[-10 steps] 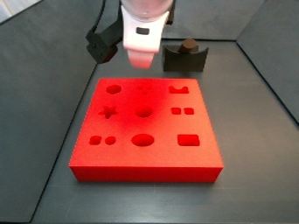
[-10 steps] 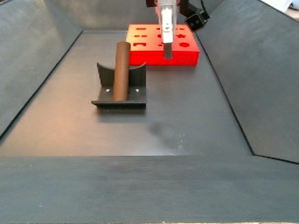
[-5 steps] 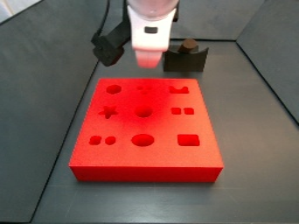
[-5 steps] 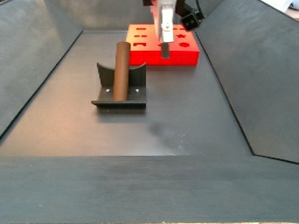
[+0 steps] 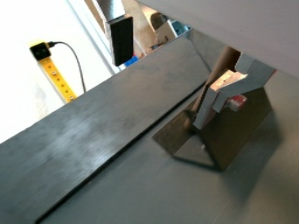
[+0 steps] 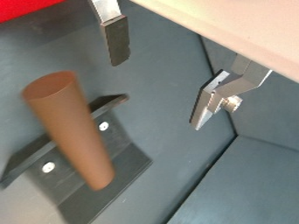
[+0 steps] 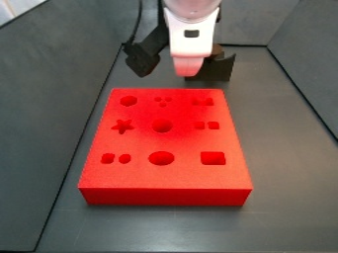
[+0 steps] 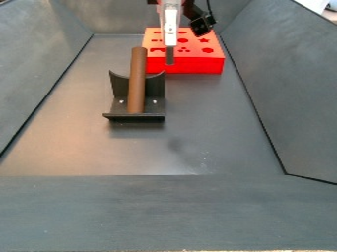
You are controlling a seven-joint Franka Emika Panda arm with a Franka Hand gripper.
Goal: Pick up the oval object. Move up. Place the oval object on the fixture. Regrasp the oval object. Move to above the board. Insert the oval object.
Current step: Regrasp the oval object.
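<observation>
Above the far edge of the red board [image 7: 165, 143] I see my gripper [image 7: 188, 67] hanging, between the board and the fixture [image 8: 136, 98]. Its fingers [image 6: 115, 37] stand wide apart with nothing between them, as the wrist view makes plain. Beneath the gripper in that view the brown oval peg [image 6: 73, 128] stands upright in the fixture's notch, its rounded top pointing up toward the camera. From the side I find the peg [image 8: 133, 76] standing upright in the fixture, near the board's [image 8: 184, 49] closest edge but apart from it, all on the dark table [image 8: 184, 148].
</observation>
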